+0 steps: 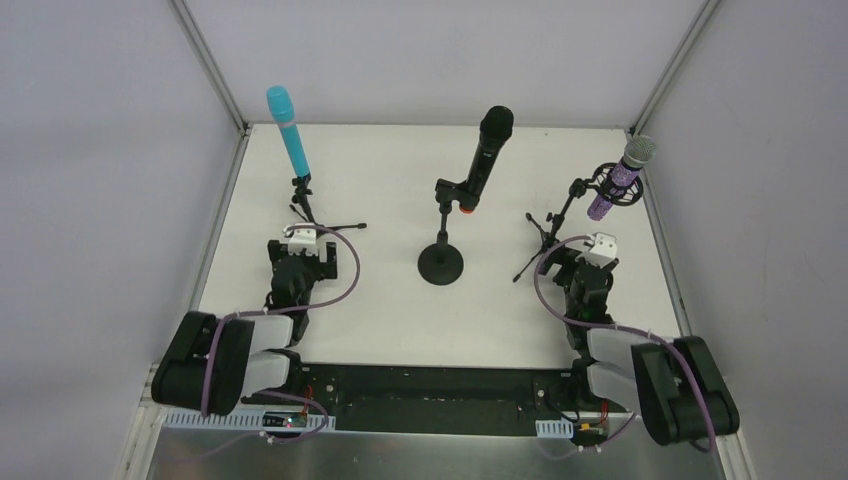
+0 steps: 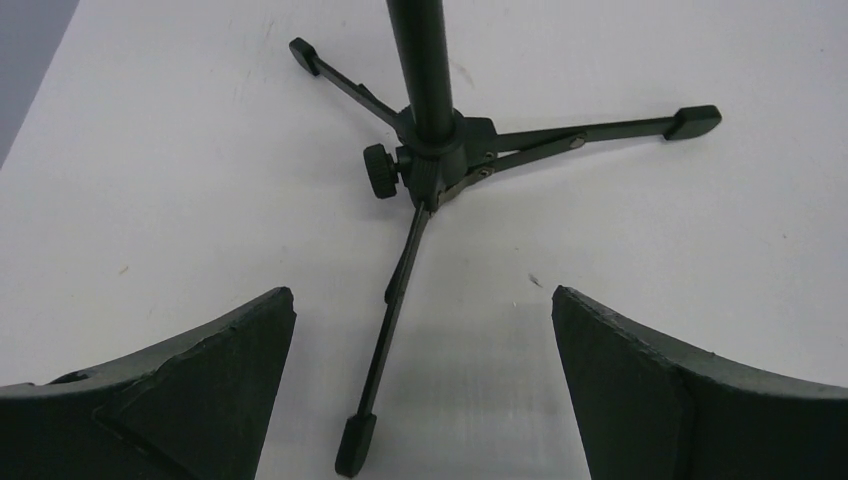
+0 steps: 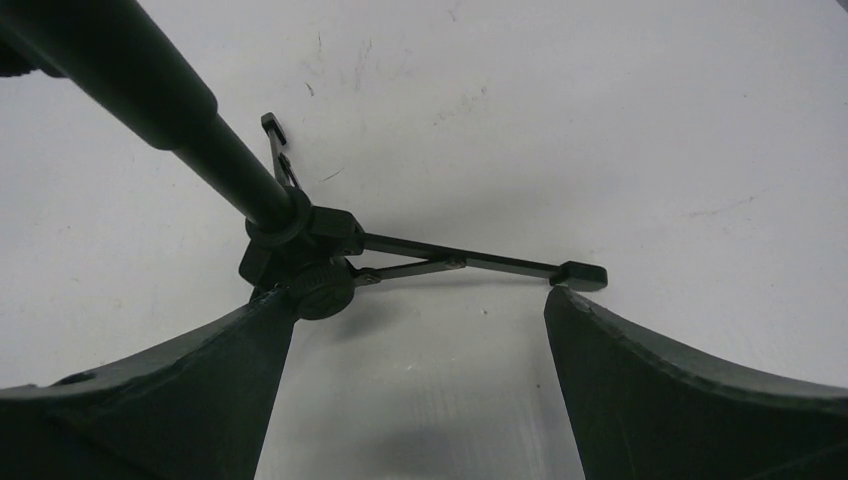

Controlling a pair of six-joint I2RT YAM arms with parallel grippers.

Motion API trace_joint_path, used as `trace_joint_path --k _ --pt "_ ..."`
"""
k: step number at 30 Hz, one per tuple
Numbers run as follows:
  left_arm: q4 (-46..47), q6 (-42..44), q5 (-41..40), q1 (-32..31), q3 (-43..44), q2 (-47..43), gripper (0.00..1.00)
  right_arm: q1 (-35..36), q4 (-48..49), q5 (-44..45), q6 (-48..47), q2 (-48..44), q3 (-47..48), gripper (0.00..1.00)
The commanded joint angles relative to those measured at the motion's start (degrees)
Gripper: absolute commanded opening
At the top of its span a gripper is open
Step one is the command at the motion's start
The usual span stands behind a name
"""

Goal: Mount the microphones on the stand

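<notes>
A white surface point(image 1: 390, 320) carries three microphones clipped on stands. The black microphone point(image 1: 487, 150) tilts on the round-base stand point(image 1: 440, 265). Left of that stand, the turquoise microphone point(image 1: 288, 130) tops the left tripod point(image 2: 430, 150). Right of it, the purple microphone point(image 1: 625, 175) tops the right tripod point(image 3: 300, 250). The left tool point(image 2: 423, 300) and the right tool point(image 3: 420, 300) are spread wide, holding nothing.

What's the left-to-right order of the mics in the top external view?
turquoise microphone → black microphone → purple microphone
</notes>
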Motion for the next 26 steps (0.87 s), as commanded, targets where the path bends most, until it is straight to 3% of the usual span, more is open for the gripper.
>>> trace_joint_path --k 1,3,4,7,9,12,26 --pt "17.44 -0.86 4.9 4.21 1.89 11.46 0.99 -2.0 22.67 -1.4 -1.42 12.09 1.57 0.99" --pt "24.76 -1.7 3.36 5.17 1.55 16.42 0.99 -2.87 31.77 -1.92 -1.14 20.89 1.52 0.99" --pt "23.11 -2.64 2.84 5.48 1.11 15.17 0.99 -2.91 36.49 -1.28 -1.57 24.42 1.18 0.99" --pt "18.62 -3.04 2.33 5.67 2.55 13.59 0.99 -2.91 27.15 -1.77 -1.13 20.53 2.93 0.99" --pt "16.31 -3.01 1.74 5.67 4.27 14.05 0.99 -2.86 26.21 -2.07 -1.85 21.36 4.42 0.99" --pt "5.18 -2.36 4.34 5.69 9.16 12.86 0.99 -2.78 22.81 -1.6 -1.36 20.35 5.16 0.99" --pt "5.12 -2.93 2.96 5.91 9.32 13.17 0.99 -3.25 13.23 7.01 2.94 20.73 10.71 0.99"
